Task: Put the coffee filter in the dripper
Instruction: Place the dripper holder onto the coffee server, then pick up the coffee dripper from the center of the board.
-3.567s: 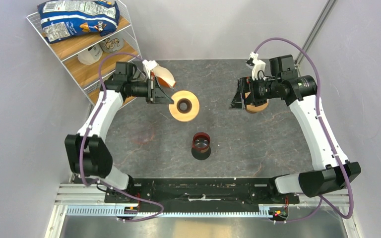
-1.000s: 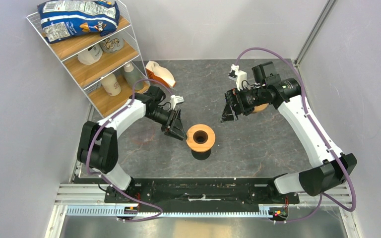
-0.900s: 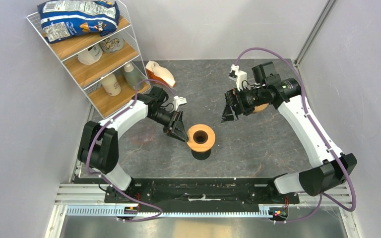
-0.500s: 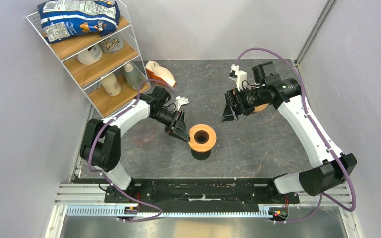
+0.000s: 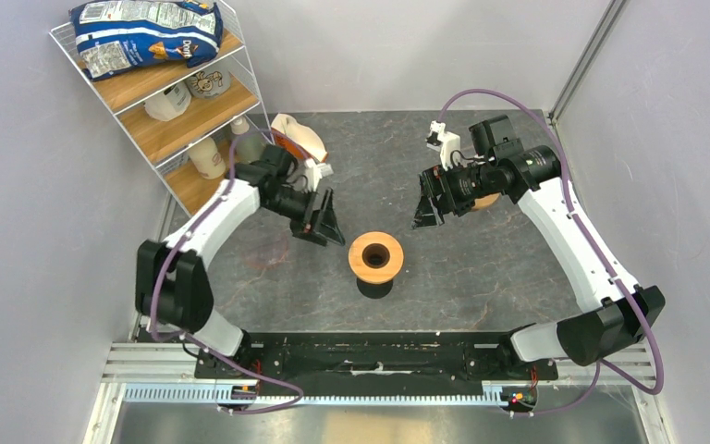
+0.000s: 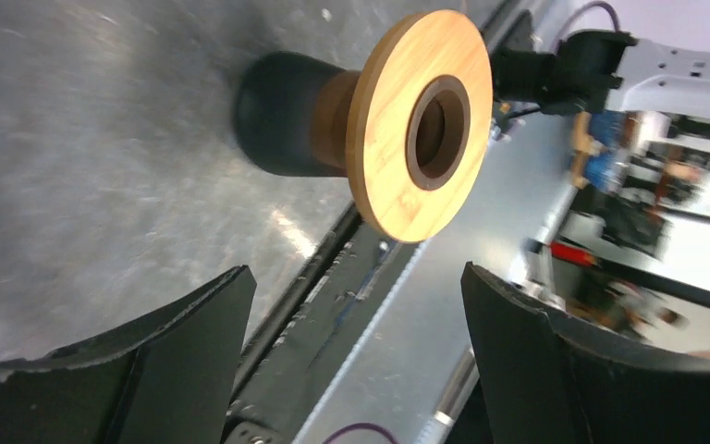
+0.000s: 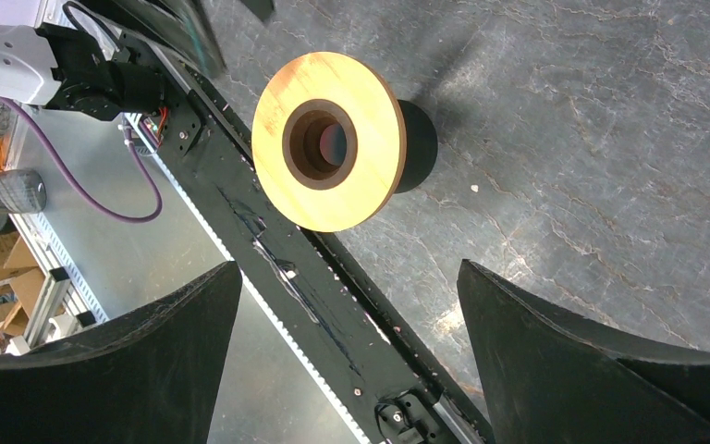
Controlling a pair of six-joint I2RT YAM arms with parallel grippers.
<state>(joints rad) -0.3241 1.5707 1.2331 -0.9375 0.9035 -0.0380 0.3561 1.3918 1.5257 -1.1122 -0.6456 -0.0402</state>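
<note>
Two hands are held wide open and empty, left hand (image 5: 325,233) and right hand (image 5: 427,215) flanking a wooden ring (image 5: 375,275) set on a dark cup (image 6: 282,116). Whether the tan piece (image 5: 488,200) half hidden behind the right hand is the dripper cannot be told.

Top view looks down from table (image 5: 499,277) 6 o'clock edge; wrist views close in, left from 10 o'clock, right from 2, all three sharing the ring (image 5: 359,259) (image 6: 388,120) (image 7: 374,157).
</note>
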